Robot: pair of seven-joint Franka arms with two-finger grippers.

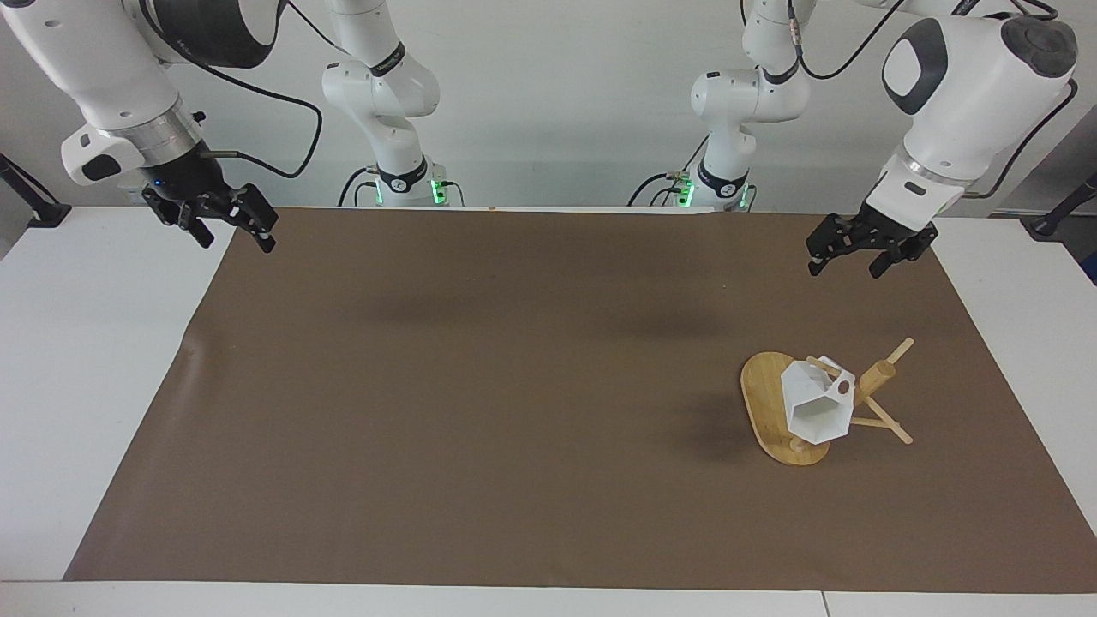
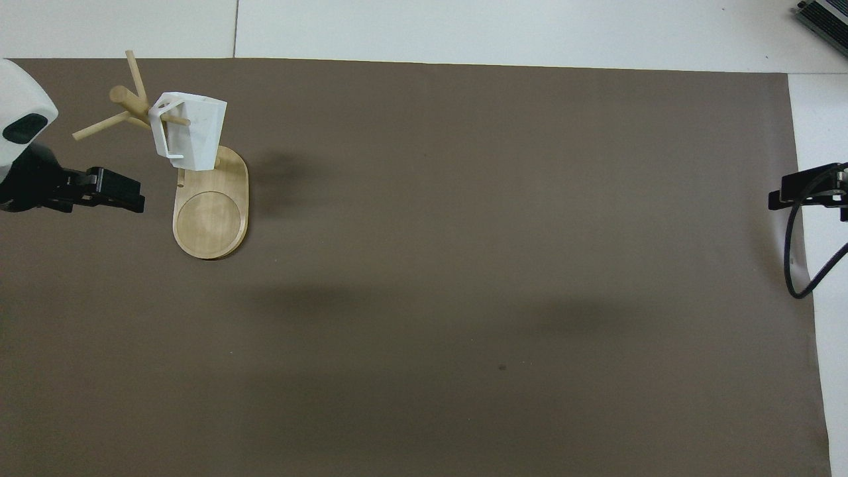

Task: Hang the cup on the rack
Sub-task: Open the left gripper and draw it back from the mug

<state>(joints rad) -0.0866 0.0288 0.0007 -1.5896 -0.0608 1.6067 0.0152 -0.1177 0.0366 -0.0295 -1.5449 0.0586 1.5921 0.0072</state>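
The cup [image 1: 818,408] hangs by its pierced handle on a peg of the rack [image 1: 771,403], clear of any gripper, so the hanging itself looks done. The left gripper [image 1: 860,254] is up in the air over the brown mat [image 1: 480,411], fingers spread wide and empty; the rack and cup lie below it and well apart. The right gripper [image 1: 224,224] waits over the mat's edge at its own end, also wide open, holding nothing. Likely only parking the left arm remains
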